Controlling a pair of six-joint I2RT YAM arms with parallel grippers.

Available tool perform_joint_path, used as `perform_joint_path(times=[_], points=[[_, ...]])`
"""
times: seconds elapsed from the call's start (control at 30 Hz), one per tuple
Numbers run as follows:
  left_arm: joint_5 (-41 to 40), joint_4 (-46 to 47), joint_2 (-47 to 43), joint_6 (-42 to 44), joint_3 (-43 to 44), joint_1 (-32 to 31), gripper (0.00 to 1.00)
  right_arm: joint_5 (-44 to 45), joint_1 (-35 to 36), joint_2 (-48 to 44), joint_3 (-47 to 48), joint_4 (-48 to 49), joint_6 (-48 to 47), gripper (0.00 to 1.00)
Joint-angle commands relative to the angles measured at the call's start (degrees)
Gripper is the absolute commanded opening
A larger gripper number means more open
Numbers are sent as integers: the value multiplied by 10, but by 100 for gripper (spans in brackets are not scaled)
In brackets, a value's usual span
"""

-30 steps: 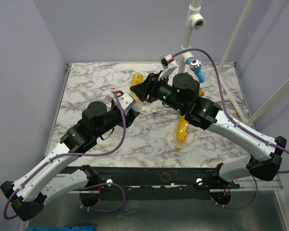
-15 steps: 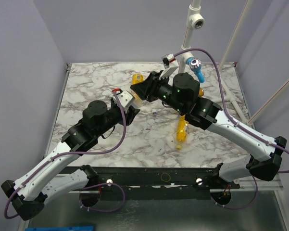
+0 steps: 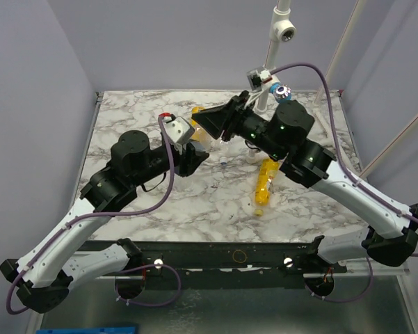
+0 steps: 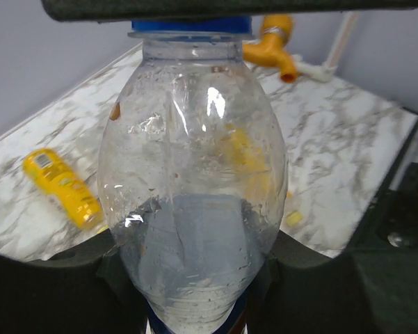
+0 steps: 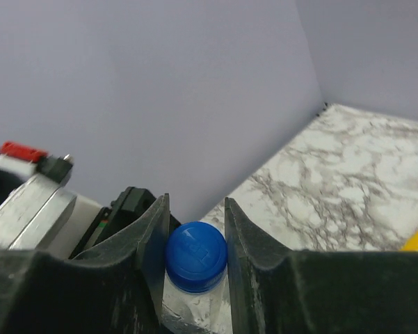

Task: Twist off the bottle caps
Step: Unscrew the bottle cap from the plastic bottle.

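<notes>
The right gripper [image 5: 195, 216] has just squeezed its jaws shut on the blue cap [image 5: 196, 256], so twisting can start now. The left gripper [image 4: 195, 278] holds the clear bottle [image 4: 195, 174] tight in its jaws, above the tabletop [image 4: 348, 139]. The cap is not off yet.

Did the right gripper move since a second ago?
Yes. The right gripper has shifted a little toward the far edge of the table, away from the yellow bottle lying flat.
</notes>
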Motion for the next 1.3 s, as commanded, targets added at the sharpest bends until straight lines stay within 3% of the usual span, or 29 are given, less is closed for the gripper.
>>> perform_joint_path(times=[0.0,0.1,0.27,0.37,0.43,0.53,0.6,0.63,0.73,0.87,1.27], points=[[215,23,14,-57,70,-4,15,-216,15,-42,-16,19,-72,1],[299,21,23,-74,87,-5,12,-301,15,-65,-30,33,-91,1],[406,20,37,-88,114,-4,11,-364,15,-97,-40,39,-127,1],[415,21,43,-90,117,-5,11,-340,15,-104,-29,20,-145,0],[385,20,42,-75,110,-5,11,-276,15,-105,-19,2,-150,4],[296,21,38,-39,93,-5,10,-118,15,-92,3,-29,-140,69],[229,23,41,-5,80,-4,10,-40,15,-80,18,-48,-133,85],[195,23,42,15,75,-5,10,-10,15,-71,27,-58,-128,88],[103,39,43,52,55,-4,9,36,15,-42,68,-99,-110,87],[40,75,31,75,25,-4,9,64,15,-15,102,-134,-87,74],[-12,115,14,66,0,-4,9,90,15,-10,91,-133,-48,59]])
